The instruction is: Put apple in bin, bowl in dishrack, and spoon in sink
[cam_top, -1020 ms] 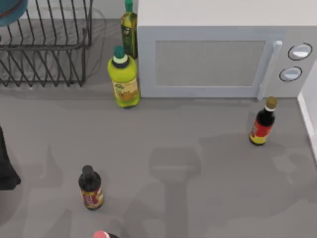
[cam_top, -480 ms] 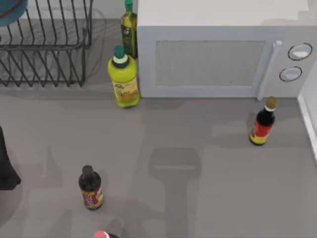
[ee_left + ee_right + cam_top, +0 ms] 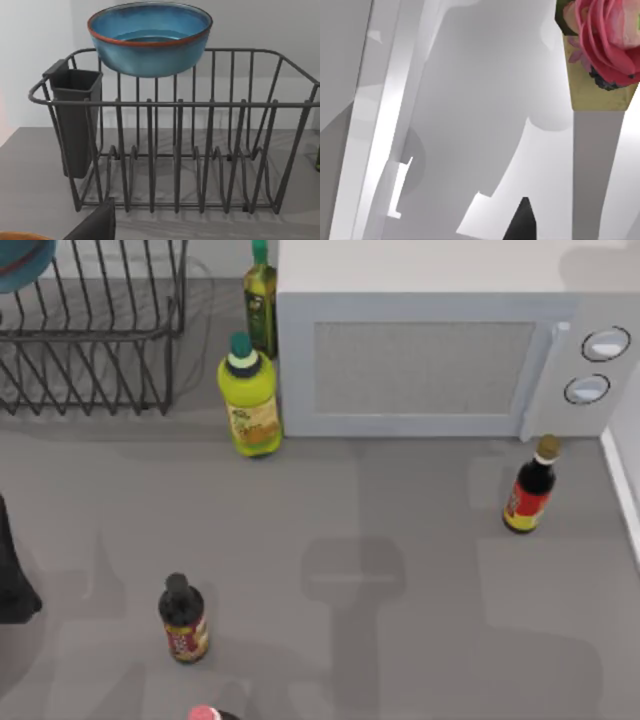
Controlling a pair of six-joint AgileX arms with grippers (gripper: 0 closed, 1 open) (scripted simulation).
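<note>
Teal-blue bowl [image 3: 150, 37] with its thin reddish-brown rim sits upright atop the dark wire dishrack [image 3: 175, 150] at the surface's [image 3: 400, 570] far left; neither hand grips it.

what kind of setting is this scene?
Most likely a rendered kitchen counter: a white microwave at the back, a dark grey wire dishrack holding a teal-blue bowl with a reddish-brown rim, and a yellow-green bottle with a green cap.
</note>
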